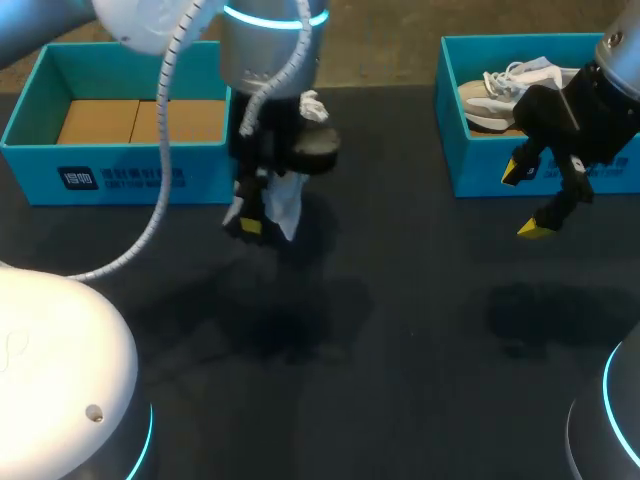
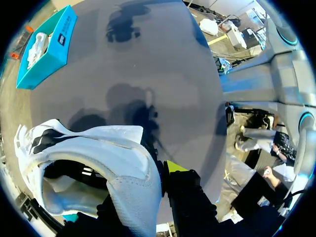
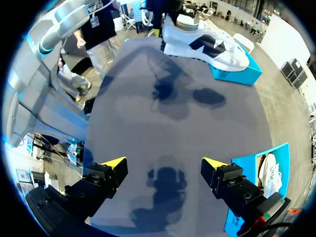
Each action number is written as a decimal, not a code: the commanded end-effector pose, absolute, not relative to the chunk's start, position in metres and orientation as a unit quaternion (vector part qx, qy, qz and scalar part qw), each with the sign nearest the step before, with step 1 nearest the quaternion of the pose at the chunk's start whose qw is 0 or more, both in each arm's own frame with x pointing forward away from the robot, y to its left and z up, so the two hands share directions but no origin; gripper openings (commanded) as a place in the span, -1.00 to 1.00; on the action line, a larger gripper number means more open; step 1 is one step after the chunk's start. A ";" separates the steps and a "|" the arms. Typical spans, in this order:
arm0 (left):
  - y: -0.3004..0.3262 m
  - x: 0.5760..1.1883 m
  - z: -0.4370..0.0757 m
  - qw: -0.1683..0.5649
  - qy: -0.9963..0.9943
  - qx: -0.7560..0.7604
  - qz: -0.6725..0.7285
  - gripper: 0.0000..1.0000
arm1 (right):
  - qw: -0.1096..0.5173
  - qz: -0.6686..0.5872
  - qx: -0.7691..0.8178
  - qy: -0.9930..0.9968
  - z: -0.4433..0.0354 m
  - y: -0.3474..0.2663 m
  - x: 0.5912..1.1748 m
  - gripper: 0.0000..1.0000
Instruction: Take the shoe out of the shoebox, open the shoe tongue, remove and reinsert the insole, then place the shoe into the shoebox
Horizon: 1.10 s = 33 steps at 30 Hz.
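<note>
Left pincer [image 1: 262, 218] grips the shoe [image 1: 312, 148] aloft beside the left shoebox [image 1: 120, 176].

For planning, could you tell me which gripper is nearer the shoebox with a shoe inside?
Right: the right gripper hangs just in front of that shoebox; the left gripper, holding a white shoe, is well away.

Mostly hidden behind left arm [image 1: 265, 40]: held shoe [image 1: 316, 146]; partly behind right arm [image 1: 585, 105]: boxed shoe [image 1: 488, 100].
</note>
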<state>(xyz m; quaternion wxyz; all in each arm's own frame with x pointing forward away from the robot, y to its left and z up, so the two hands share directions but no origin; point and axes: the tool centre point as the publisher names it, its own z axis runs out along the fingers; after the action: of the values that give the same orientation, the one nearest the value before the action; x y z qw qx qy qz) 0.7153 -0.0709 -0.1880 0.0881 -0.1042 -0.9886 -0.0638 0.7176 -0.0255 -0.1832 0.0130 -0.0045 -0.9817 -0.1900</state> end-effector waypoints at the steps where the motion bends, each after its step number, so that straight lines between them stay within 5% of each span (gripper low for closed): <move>1: -0.029 0.731 -0.187 0.092 -0.989 -0.105 -0.040 -1.00 | 0.013 -0.188 -0.005 -0.982 -0.184 -0.024 0.718 1.00; 33: 0.191 0.854 -0.174 0.089 -0.996 -0.030 -0.007 -1.00 | 0.013 -0.188 -0.005 -0.982 -0.184 -0.024 0.718 1.00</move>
<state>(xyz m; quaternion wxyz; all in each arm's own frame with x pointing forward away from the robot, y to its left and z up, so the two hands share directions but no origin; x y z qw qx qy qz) 0.8502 0.1676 -0.1795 0.0870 -0.0311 -0.9951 -0.0358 0.7176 -0.0254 -0.1832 0.0130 -0.0044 -0.9817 -0.1900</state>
